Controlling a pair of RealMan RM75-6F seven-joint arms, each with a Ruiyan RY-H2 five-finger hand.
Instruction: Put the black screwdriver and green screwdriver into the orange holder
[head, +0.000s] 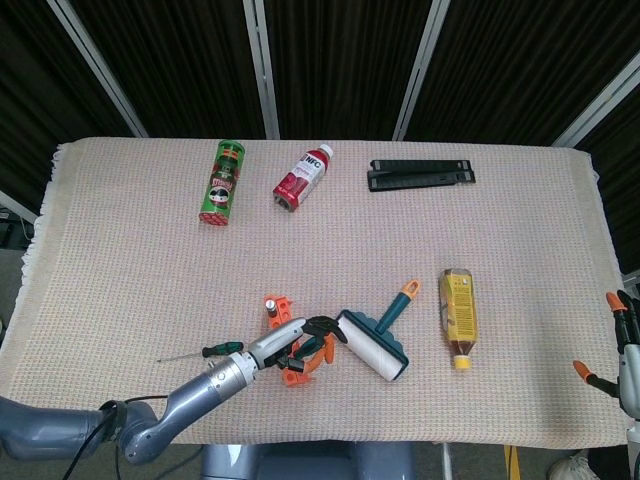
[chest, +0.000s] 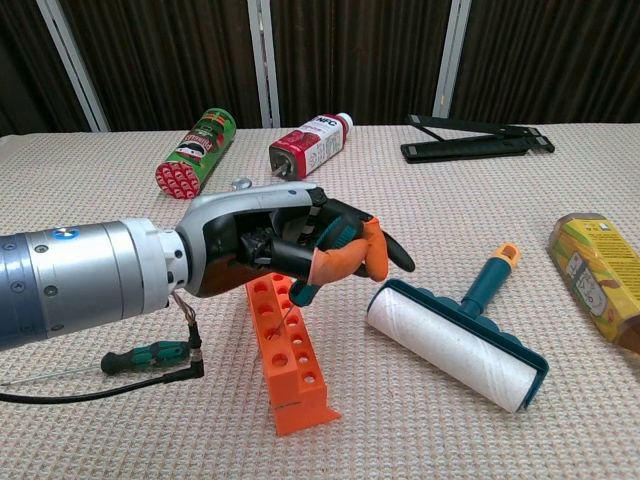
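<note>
Orange holder (chest: 284, 350) lies near the front edge of the table (head: 130, 250): rigid plastic, light, liable to slide or tip. Left robot hand (chest: 300, 245), fingers curled above it; they clamp a teal-handled screwdriver. Right robot hand (head: 622, 345) idles at the table's edge, fingers apart. Green screwdriver (chest: 145, 356) lies beside the holder: light, stiff, thin-shafted; best pinched at its ribbed handle.

A lab-like test setup — cloth-covered table (head: 120, 250), black curtain backdrop (head: 330, 60) with metal struts.
</note>
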